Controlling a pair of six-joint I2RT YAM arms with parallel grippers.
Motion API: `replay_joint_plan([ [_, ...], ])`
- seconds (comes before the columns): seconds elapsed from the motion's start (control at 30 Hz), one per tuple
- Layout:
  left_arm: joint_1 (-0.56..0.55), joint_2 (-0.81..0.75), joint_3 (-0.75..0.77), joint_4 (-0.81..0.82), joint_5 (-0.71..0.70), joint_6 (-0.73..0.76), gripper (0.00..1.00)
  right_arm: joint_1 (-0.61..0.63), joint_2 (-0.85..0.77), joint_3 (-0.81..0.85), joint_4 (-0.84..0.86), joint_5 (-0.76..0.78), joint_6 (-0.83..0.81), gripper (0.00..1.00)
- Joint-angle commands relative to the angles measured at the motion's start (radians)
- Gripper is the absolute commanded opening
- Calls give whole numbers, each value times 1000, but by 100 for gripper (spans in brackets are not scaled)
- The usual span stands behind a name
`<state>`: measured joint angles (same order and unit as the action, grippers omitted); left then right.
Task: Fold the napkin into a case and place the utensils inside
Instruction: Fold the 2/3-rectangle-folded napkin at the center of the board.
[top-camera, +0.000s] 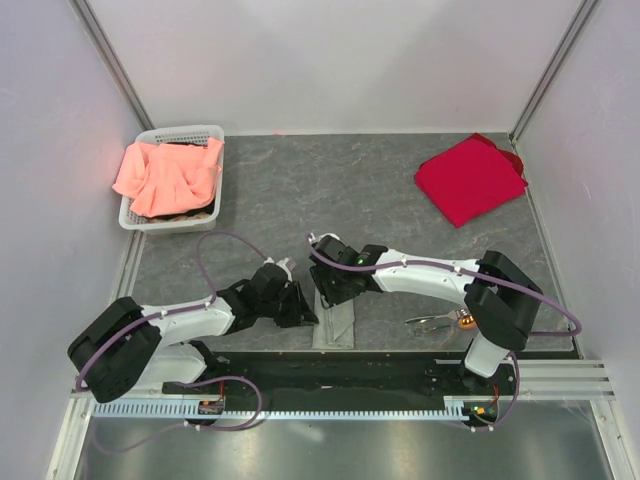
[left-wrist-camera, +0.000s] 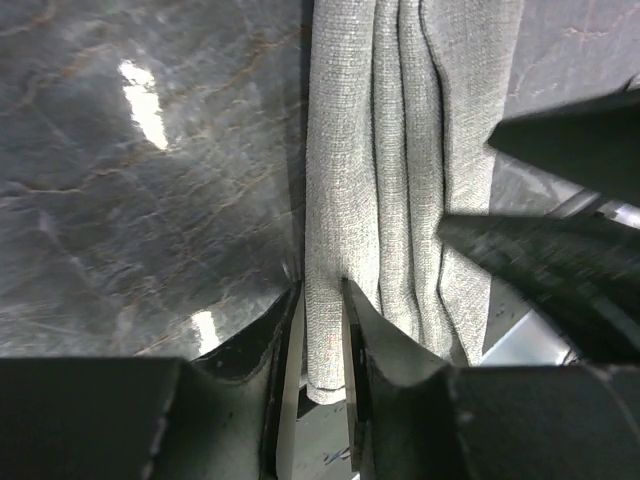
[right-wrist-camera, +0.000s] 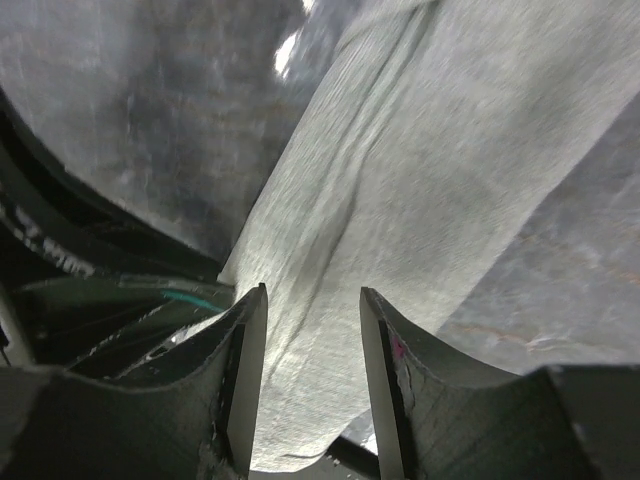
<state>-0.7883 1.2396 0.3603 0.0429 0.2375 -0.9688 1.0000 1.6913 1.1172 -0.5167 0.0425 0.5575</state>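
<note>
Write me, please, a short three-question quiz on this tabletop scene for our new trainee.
1. Which item fills the white plastic mesh basket? A a blue towel; B a salmon-orange cloth; C a wooden bowl.
2. True or false: the silvery metal utensils lie bare on the grey stone-patterned table, outside the folded grey-green cloth napkin.
3. Fill the gap: the bright red cloth lies near the table's far ____ corner.
Key: 1 B; 2 true; 3 right.
</note>
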Motion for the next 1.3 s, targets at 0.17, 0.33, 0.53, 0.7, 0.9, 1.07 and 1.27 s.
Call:
replay_joint_plan([
  [0.17,-25,0,-34,84,-13,-71,22,63,24,-25,7,45,70,49],
  [0.33,-28,0,-41,94,-17,-74,19,75,53,-25,-8,82,78,44],
  [0.53,-32,4,-44,101,-17,-76,19,94,94,-10,-11,109,81,43],
  [0.7,-35,8,-41,104,-12,-74,19,103,122,-2,-11,122,87,42],
  [0.9,-34,-83,-4,8,-36,-74,23,104,85,7,-35,165,90,15],
  [1.07,-35,-42,19,-9,-52,-68,28,104,54,29,-51,157,87,2],
  [1.27,-38,69,6,57,-37,-59,12,104,16,39,-51,134,96,0],
])
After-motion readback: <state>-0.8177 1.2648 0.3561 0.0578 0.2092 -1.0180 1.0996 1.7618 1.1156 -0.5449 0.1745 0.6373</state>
